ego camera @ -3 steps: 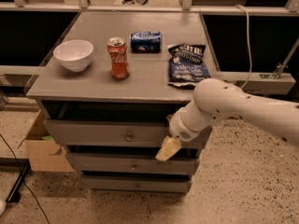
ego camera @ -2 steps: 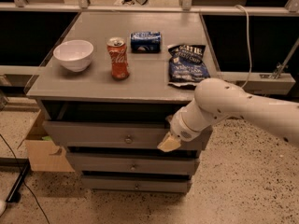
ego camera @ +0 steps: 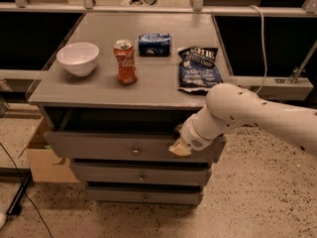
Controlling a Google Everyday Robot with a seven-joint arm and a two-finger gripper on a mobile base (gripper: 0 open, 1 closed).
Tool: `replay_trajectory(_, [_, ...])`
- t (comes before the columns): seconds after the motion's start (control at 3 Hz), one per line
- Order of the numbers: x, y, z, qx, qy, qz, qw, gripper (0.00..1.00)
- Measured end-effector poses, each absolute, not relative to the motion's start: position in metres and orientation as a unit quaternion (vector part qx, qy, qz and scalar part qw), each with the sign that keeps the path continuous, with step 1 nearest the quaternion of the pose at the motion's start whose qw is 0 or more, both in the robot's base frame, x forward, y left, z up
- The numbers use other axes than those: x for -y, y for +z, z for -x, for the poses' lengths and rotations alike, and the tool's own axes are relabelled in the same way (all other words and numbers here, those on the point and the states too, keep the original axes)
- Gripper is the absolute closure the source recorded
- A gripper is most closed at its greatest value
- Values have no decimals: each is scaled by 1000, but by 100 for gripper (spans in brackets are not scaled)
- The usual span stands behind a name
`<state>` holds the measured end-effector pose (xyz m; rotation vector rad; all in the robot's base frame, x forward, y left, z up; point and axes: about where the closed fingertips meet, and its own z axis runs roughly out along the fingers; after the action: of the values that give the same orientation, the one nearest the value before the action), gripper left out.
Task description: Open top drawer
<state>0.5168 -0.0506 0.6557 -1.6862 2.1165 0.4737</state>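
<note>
Pincer (ego camera: 181, 148): set against the upper edge of the top drawer (ego camera: 99, 145), whose knob (ego camera: 135, 151) lies to its left; grip state cannot be told. Drawer is judged partly drawn out, and a straight outward pull is called for to finish.

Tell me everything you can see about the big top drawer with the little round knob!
The flat grey top drawer is the widest of three fronts and looks like painted wood. One small round metal knob sits at its centre. It stands pulled out a little, level, with a dark gap showing under the grey tabletop. The robot's cream-tipped gripper is at its upper edge, right of the knob.
</note>
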Motion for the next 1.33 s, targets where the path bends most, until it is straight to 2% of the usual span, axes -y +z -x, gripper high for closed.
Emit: replay_trajectory(1.33, [63,670,-499,-760,193,585,209,100])
